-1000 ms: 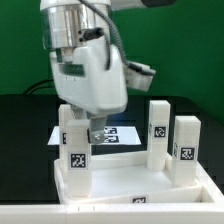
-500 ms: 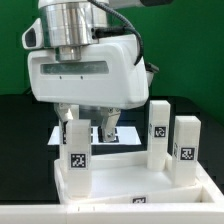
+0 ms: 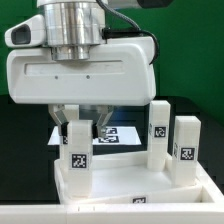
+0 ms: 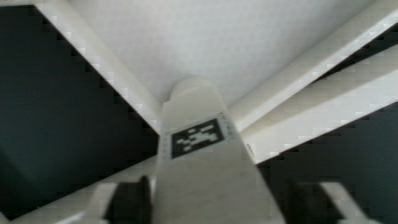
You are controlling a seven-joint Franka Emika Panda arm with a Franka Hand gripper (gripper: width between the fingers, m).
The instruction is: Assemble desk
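4 legs stand in the desk panel; gripper straddles near-left leg, jaws partly closed, grip unclear; 4th leg partly hidden.

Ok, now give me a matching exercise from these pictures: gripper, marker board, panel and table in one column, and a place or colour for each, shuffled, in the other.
Things
1. gripper
2. marker board
3. panel
4. table

Places or colours
A. lies flat behind the legs
B. at the front, with legs standing on it
C. astride the near leg on the exterior view's left
D. black, under everything

Pairs: 1-C, 2-A, 3-B, 4-D
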